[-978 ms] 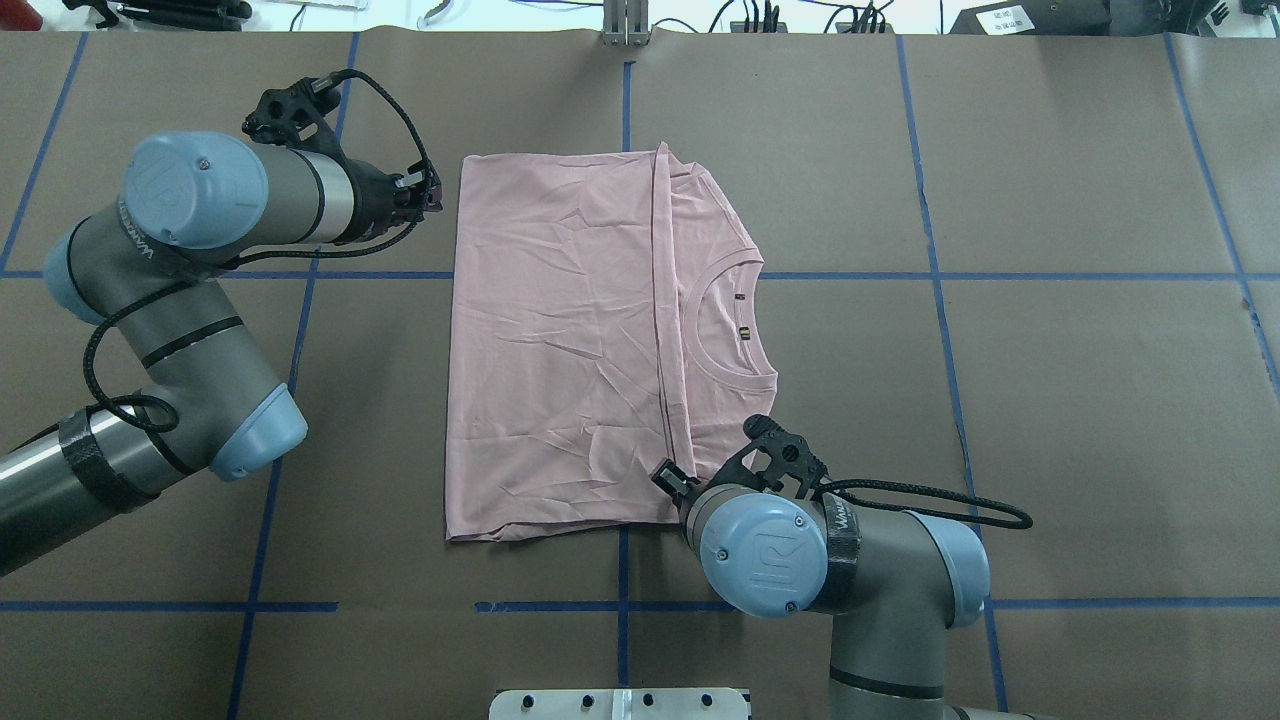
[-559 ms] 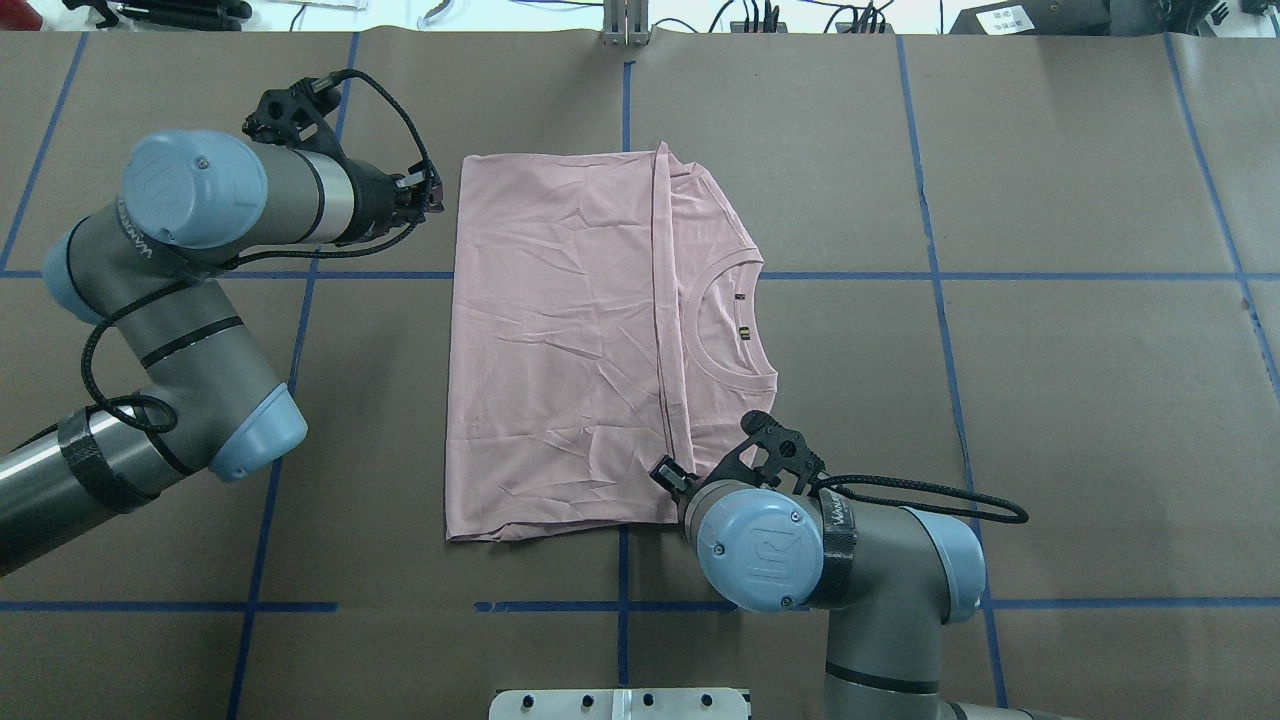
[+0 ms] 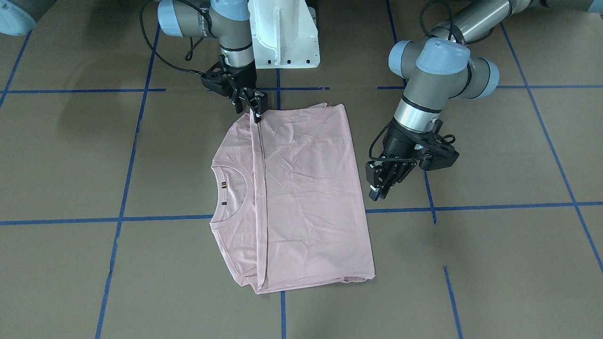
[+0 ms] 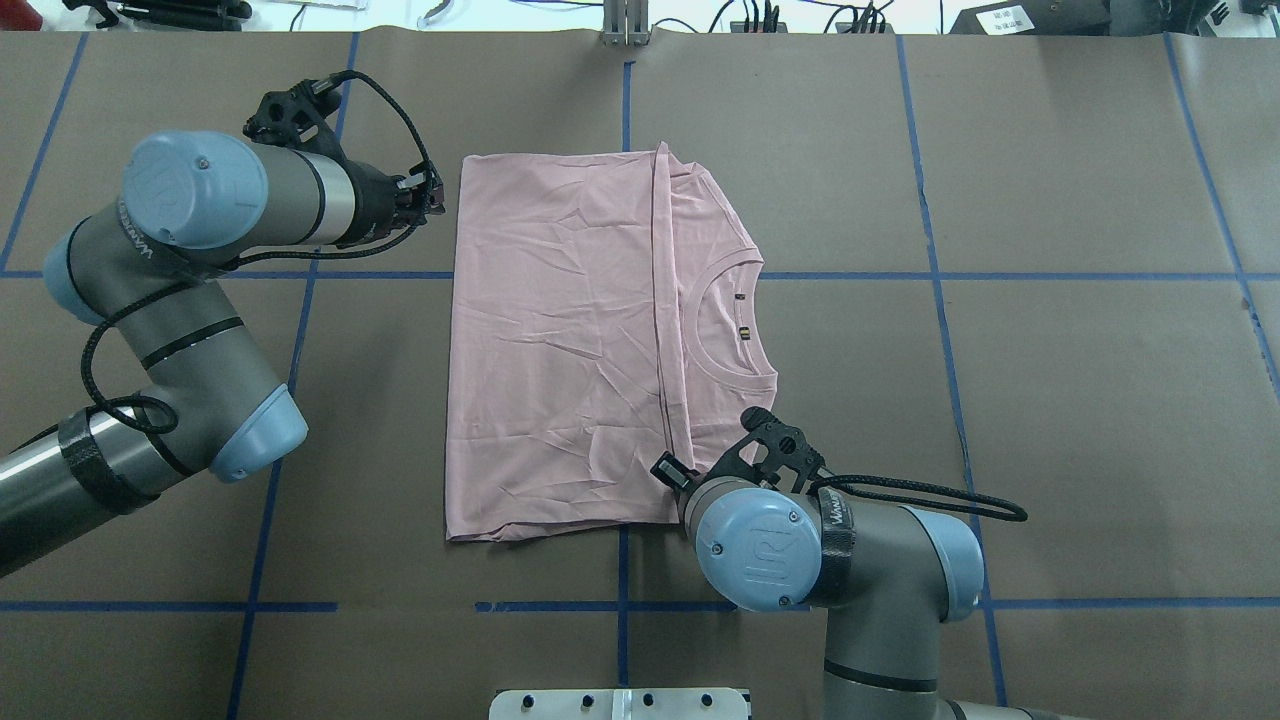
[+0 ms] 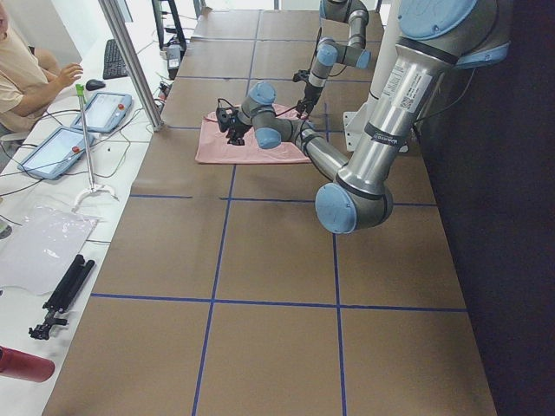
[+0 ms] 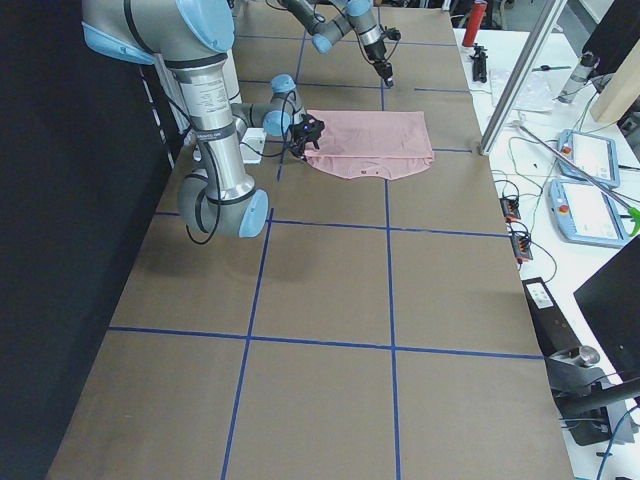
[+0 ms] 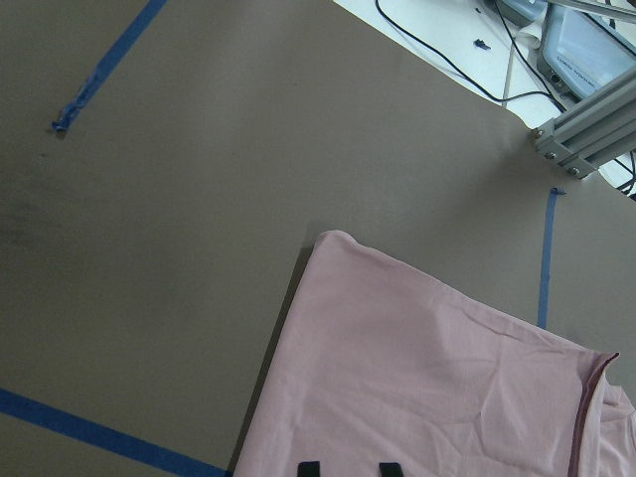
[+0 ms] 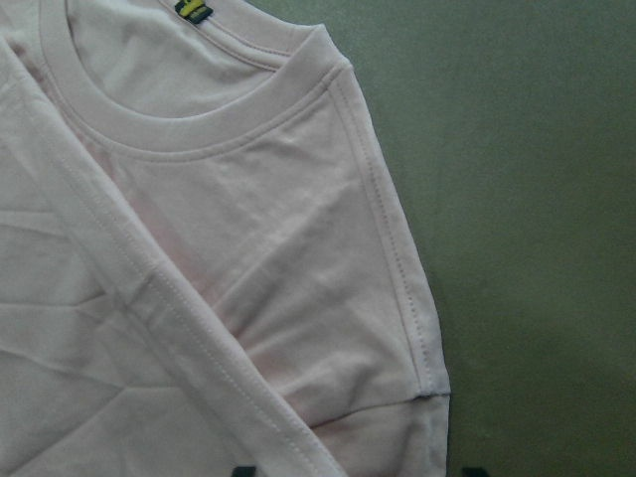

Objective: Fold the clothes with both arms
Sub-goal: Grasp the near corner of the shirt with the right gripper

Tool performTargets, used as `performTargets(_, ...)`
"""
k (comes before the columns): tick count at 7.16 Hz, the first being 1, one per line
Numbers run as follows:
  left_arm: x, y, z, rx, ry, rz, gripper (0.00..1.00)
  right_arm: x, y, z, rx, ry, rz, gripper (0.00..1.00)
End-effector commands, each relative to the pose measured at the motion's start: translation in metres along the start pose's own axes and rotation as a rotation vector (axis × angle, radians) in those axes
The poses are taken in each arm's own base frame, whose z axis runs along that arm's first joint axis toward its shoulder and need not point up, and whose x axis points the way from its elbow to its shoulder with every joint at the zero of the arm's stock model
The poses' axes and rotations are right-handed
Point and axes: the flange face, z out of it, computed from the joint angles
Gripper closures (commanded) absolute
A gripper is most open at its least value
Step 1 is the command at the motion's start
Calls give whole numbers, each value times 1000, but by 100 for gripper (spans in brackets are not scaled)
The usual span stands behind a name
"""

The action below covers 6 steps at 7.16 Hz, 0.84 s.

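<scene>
T-shirt (image 4: 556, 340): pink, folded, apparently lightly creased.

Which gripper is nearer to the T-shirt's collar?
Right. The right gripper sits over the T-shirt's shoulder corner, just robot-side of the collar; the left gripper is off the fabric, beyond the opposite edge.

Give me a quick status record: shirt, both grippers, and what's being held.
shirt: pink T-shirt lying flat on the table, one side folded over, collar uncovered
left gripper: open, beside the shirt's edge, clear of the fabric
right gripper: open, over the shirt's corner nearest the robot, by the fold line
held: nothing gripped, as far as these views show
</scene>
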Motion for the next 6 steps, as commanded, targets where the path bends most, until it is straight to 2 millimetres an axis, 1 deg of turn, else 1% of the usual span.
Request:
performTargets(1,1,0,-1,0,2,-1,68,1,0,2,5,4,-10,25)
performTargets(4,1,0,-1,-2,3,-1,68,2,2,9,5,18,-13,27)
performTargets(5,1,0,-1,-2,3,-2,68,0,4,8,2,15,-12,33)
performTargets(6,1,1,-1,-3,3,-2,68,1,6,8,-1,17,-14,44)
